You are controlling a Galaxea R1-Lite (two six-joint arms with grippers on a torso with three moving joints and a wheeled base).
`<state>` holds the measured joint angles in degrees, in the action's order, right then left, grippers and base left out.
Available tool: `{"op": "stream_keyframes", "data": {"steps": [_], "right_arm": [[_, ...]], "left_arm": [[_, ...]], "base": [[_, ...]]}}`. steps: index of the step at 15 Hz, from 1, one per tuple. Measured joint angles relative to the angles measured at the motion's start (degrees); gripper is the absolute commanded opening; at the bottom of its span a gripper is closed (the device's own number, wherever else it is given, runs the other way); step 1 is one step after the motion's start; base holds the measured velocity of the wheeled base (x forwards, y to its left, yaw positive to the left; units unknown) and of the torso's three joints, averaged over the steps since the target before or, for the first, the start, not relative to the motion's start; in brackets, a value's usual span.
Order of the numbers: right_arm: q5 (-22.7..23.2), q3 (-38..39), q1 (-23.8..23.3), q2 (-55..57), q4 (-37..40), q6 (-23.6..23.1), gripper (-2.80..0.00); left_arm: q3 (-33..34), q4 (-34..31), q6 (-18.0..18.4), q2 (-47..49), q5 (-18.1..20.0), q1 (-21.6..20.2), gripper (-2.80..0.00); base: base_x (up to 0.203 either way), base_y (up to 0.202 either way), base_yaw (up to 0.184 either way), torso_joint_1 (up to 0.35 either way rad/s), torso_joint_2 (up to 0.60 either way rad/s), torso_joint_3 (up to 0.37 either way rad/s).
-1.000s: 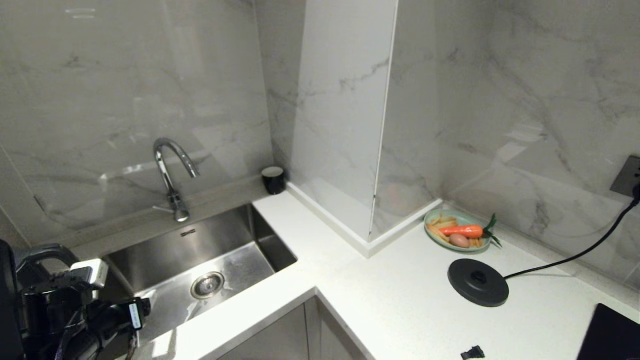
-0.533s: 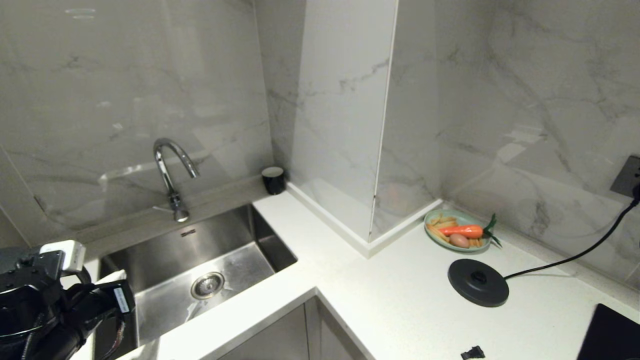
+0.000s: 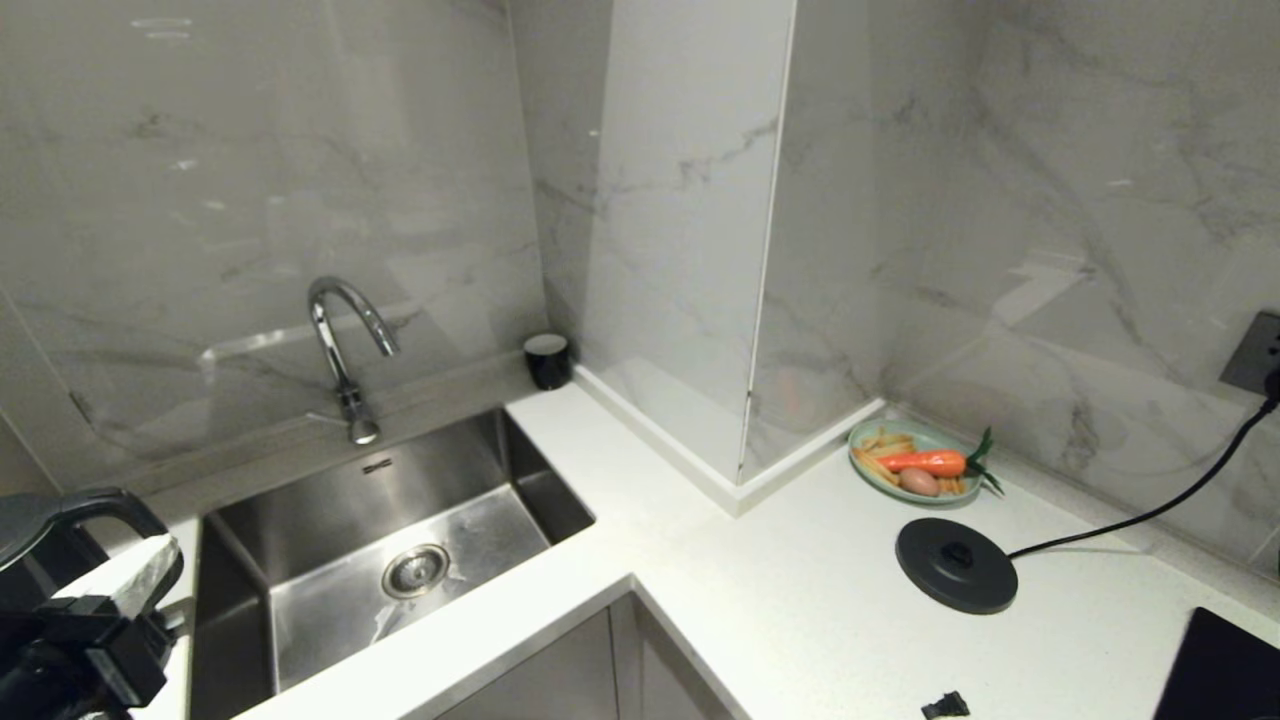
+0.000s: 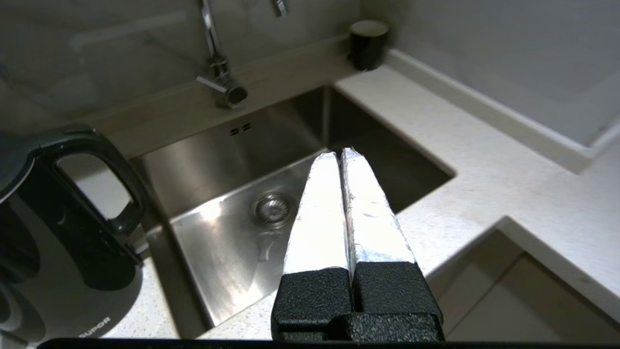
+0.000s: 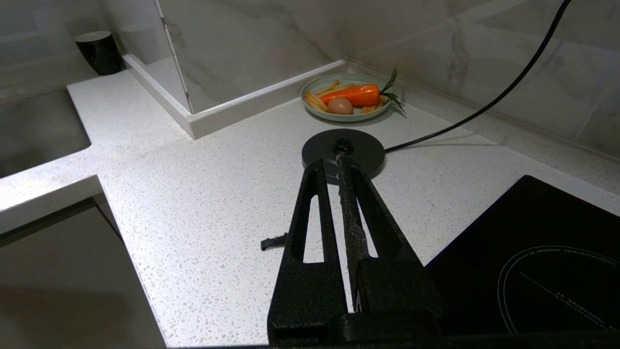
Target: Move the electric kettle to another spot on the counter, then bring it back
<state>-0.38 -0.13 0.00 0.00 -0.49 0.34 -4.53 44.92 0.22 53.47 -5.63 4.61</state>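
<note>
You are seeing the electric kettle standing upright on the bench at the lower left of the left wrist frame, on the strip of bench beside the sink, with its loop handle facing the basin. The left claw is sitting clenched with nothing between its foil-wrapped fingers, pointing over the sink, clear of the kettle and off to the handle's side. In the head frame the kettle is showing only as a lid edge and handle at the lower left corner, partly covered by the left claw's body, so its lower half is cut off there. The right claw is hanging clenched and empty above the bench, its tips lined up in the right wrist frame with the round black base disc, whose cord is running off the upper right. The kettle's far side is running out of the frame.
</note>
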Motion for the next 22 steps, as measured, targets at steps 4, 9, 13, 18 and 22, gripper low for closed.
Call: {"op": "stream_keyframes", "data": {"steps": [4, 9, 13, 18, 22], "right_arm": [[0.0, 0.0, 0.0, 0.0, 0.0, 0.0, -2.8], [0.0, 0.0, 0.0, 0.0, 0.0, 0.0, -2.8], [0.0, 0.0, 0.0, 0.0, 0.0, 0.0, -2.8], [0.0, 0.0, 0.0, 0.0, 0.0, 0.0, -2.8], [0.0, 0.0, 0.0, 0.0, 0.0, 0.0, -2.8]], "left_arm": [[-9.9, -32.6, 0.4, -24.5, 0.8, 1.6, -2.8], [-18.4, -52.2, 0.0, -35.9, -18.4, 1.6, -2.8], [-20.1, -52.5, -0.3, -37.3, -21.8, 1.5, -2.8], [-19.4, -52.4, 1.0, -39.2, -17.1, -4.2, -2.8], [-13.7, -52.6, 2.4, -46.6, -8.4, -5.1, -2.8]], "base": [[0.0, 0.0, 0.0, 0.0, 0.0, 0.0], [0.0, 0.0, 0.0, 0.0, 0.0, 0.0], [0.0, 0.0, 0.0, 0.0, 0.0, 0.0], [0.0, 0.0, 0.0, 0.0, 0.0, 0.0], [0.0, 0.0, 0.0, 0.0, 0.0, 0.0]]}}
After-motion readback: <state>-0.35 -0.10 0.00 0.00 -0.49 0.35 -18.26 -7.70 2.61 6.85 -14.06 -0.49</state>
